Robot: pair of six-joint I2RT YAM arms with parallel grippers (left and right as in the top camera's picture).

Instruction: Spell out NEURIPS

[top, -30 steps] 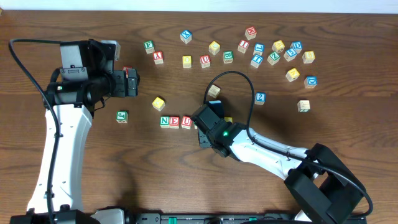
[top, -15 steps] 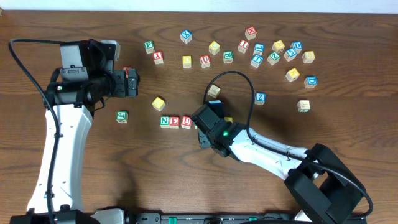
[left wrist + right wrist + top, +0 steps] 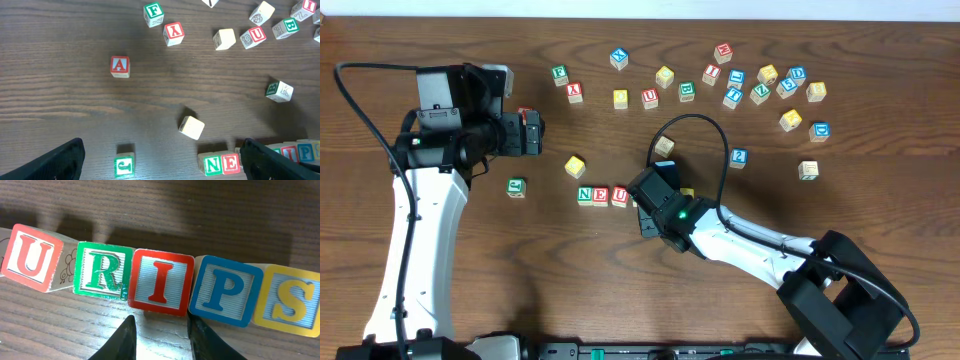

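Your left fingers [image 3: 55, 162] hang wide open and empty over the tabletop [image 3: 60, 110]. Nothing has shifted lately. Cubes N [image 3: 585, 195], E [image 3: 602, 195], U [image 3: 31, 257], R [image 3: 102, 272], I [image 3: 160, 282], P [image 3: 225, 291], S [image 3: 287, 300] stand in one row. Your right fingers [image 3: 125, 340], slightly parted just off I, grip nothing, so the word looks complete.

N [image 3: 212, 164], E [image 3: 230, 163], U [image 3: 31, 257], R [image 3: 102, 272], I [image 3: 160, 282], P [image 3: 225, 291], S [image 3: 290, 300] side by side, seemingly one row

Seven row cubes [image 3: 161, 282], some two dozen loose cubes [image 3: 575, 166], two arms [image 3: 420, 230]
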